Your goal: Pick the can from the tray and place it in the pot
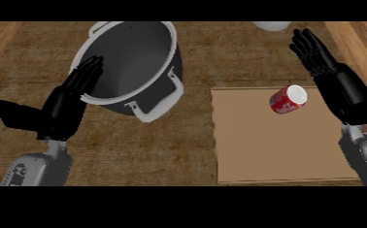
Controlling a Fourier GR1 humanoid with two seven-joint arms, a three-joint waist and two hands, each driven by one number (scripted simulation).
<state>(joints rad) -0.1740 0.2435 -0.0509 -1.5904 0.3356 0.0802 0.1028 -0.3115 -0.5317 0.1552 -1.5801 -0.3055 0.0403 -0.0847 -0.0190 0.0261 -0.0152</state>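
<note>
While the can [288, 99] lies on the tray [272, 149], the open-fingered right hand [331, 79] hovers just beside it.

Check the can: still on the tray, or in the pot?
On the tray. The red can sits on the tan tray, near the middle of its far edge; no hand holds it, and the pot looks empty.

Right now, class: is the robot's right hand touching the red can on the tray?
Apart. The head view shows bare tray between the red can and the open right hand.
</note>
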